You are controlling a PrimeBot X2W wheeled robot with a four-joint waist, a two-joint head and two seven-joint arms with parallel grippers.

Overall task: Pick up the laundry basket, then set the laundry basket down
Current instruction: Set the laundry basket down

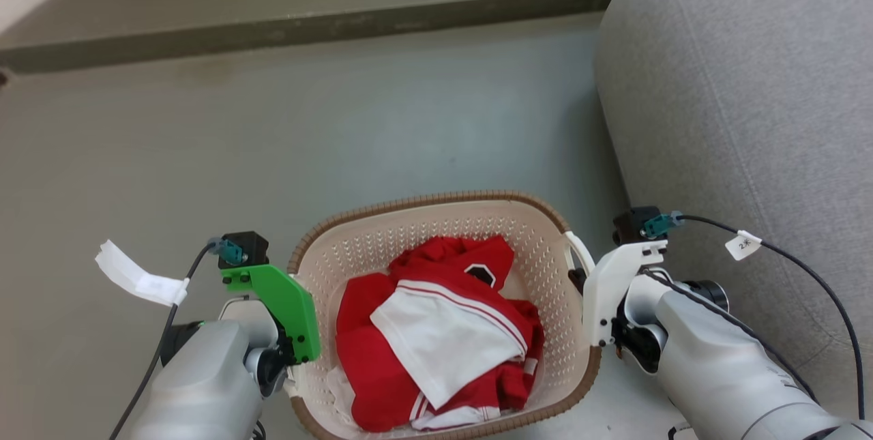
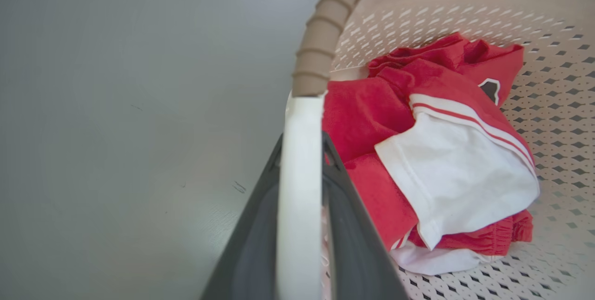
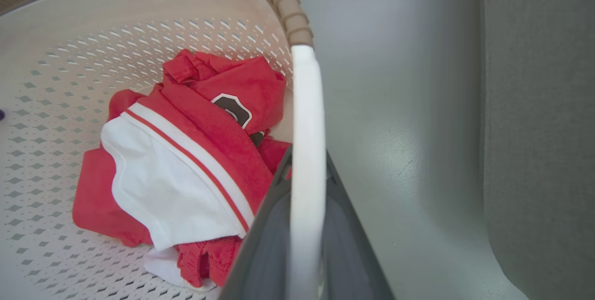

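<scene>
Left jaws and right jaws each pinch a white handle (image 2: 300, 174) of the basket (image 1: 436, 198). Sofa (image 1: 736, 85) close on its right; floor (image 1: 273, 140) open left and ahead.

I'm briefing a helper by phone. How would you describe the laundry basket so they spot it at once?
Find the big grey upholstered furniture on the right; just left of it is the laundry basket. Unlike the plain grey around it, it is cream perforated plastic with a brown woven-look rim and holds red and white clothes.
</scene>
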